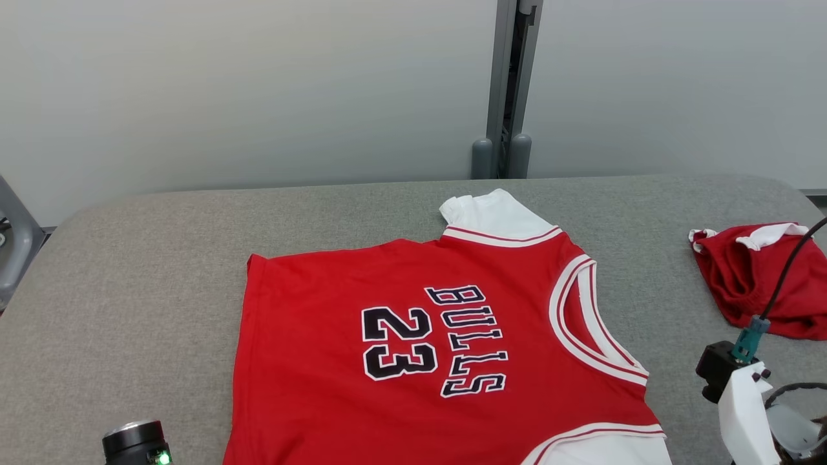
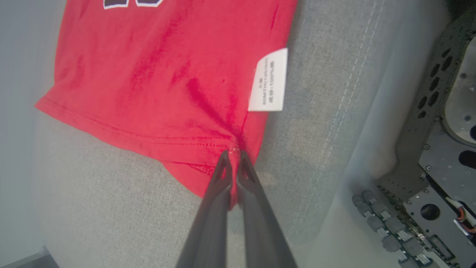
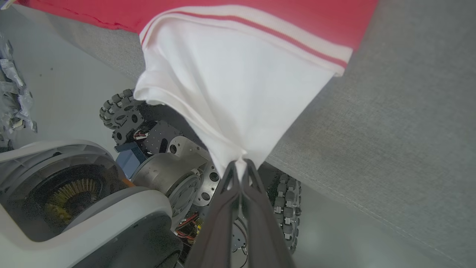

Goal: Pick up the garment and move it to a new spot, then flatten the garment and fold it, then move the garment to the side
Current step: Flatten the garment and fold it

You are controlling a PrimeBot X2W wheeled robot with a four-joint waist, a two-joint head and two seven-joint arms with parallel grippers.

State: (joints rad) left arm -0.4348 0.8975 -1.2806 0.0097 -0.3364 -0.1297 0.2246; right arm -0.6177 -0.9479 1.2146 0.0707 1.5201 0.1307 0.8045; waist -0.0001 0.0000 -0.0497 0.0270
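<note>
1. So, the red jersey (image 1: pixel 413 349) lies flat on the grey table (image 1: pixel 129 271), number side up, in the middle & reaching the near edge.
2. L gripper (image 2: pixel 232 154): jaws pinched tight on the red hem corner (image 2: pixel 208 145).
3. R gripper (image 3: pixel 240 163): jaws pinched tight on the white sleeve (image 3: pixel 230 82).
4. A small red cloth (image 1: pixel 756 284) sits far right, apart.

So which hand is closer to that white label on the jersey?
Left. The left hand pinches the red hem beside the label; the right hand grips the white sleeve at the other end of the jersey.
</note>
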